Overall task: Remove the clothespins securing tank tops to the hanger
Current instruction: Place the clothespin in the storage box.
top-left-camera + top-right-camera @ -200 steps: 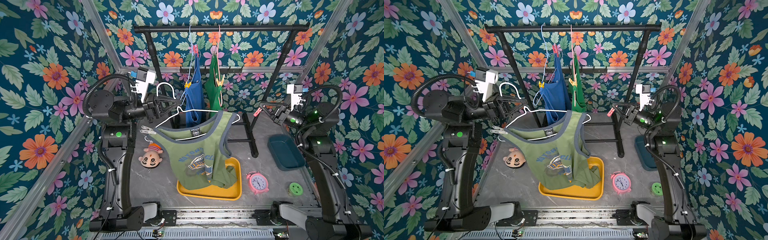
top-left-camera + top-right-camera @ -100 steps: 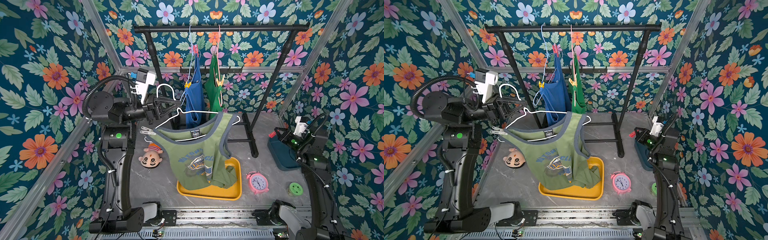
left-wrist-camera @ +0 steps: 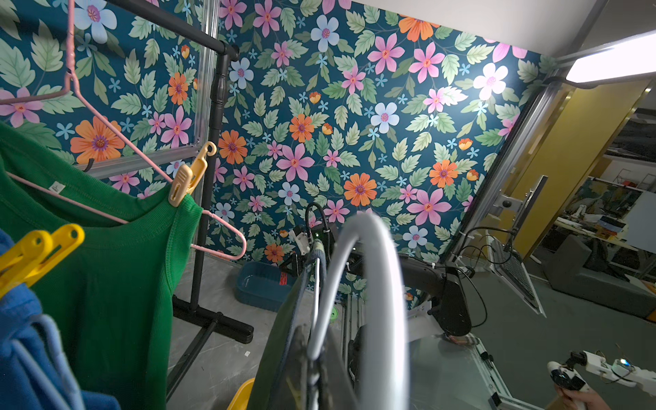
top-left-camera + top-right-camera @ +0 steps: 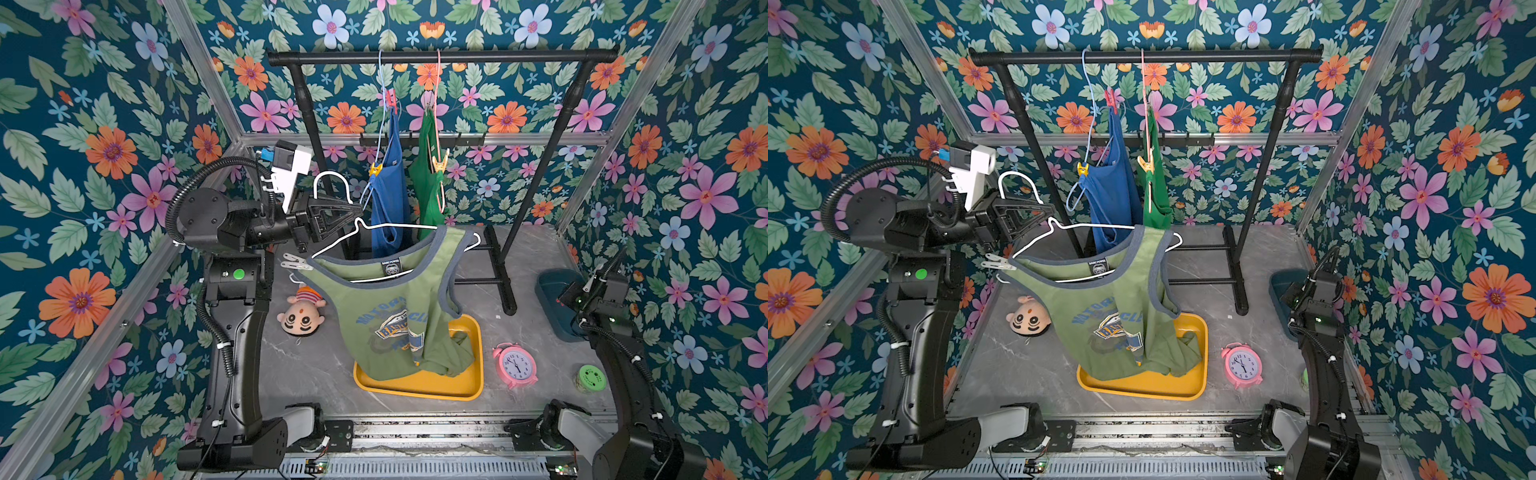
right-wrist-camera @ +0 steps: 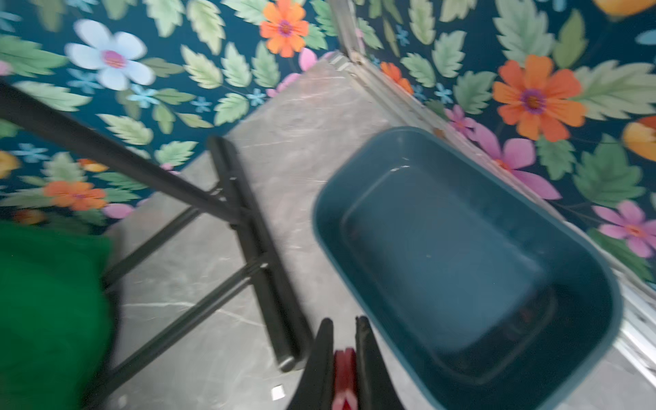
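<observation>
Arms differed: left gripper (image 4: 351, 210), raised level at centre-left, pinched the white hanger (image 4: 399, 226) carrying the olive tank top (image 4: 374, 307); right gripper (image 5: 344, 323), folded low at right edge, clamped a red clothespin (image 5: 344, 372) by the teal bin (image 5: 330, 248).

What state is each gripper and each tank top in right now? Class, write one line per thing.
left gripper: shut on white hanger.
right gripper: shut on loose red clothespin, near teal bin.
olive tank top: draped on white hanger, hem in yellow tray.
blue tank top: hanging from rail, pinned by upper red clothespin and yellow clothespin.
green tank top: hanging from rail, pinned by tan clothespin.
</observation>
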